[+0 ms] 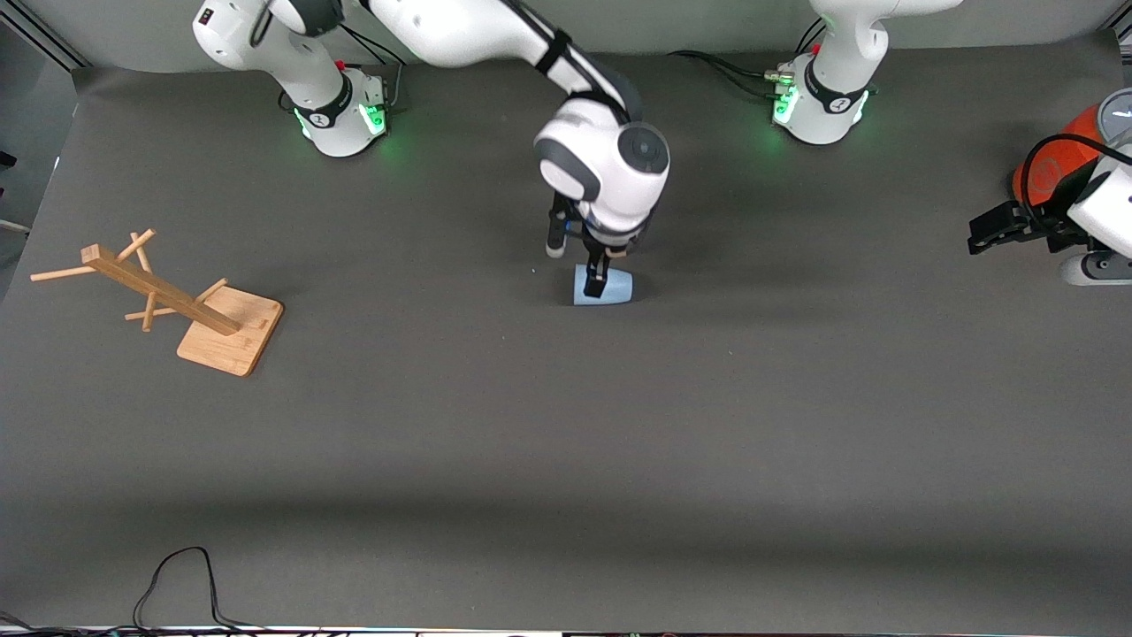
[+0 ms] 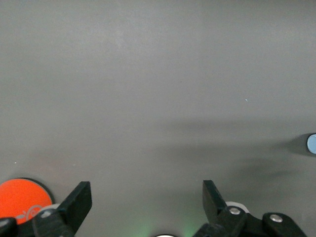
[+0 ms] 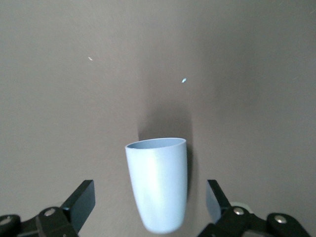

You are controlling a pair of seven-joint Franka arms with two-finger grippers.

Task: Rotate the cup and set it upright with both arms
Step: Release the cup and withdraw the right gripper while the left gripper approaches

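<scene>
Your pale-blue cup lies on its side on the grey table, about midway between the two arms' ends and well apart from everything else. In the front view its wider rim faces the right arm's end and its narrow base points toward the left arm's end.

Your right gripper is still well above the cup, the arm reaching in from its green-lit base. One black finger shows against the cup's blue wall in the front view. In the right wrist view the cup sits between the two fingers, and there is clear grey table showing on each side of it, so the fingers are spread and not gripping.

Your left gripper waits over the left arm's end of the table, just beside the orange cylinder. Its wrist view shows both fingers parted wide with only bare table between them, the orange cylinder at one edge and a sliver of the cup at the other.

Toward the right arm's end, a wooden rack stands on its square base.
</scene>
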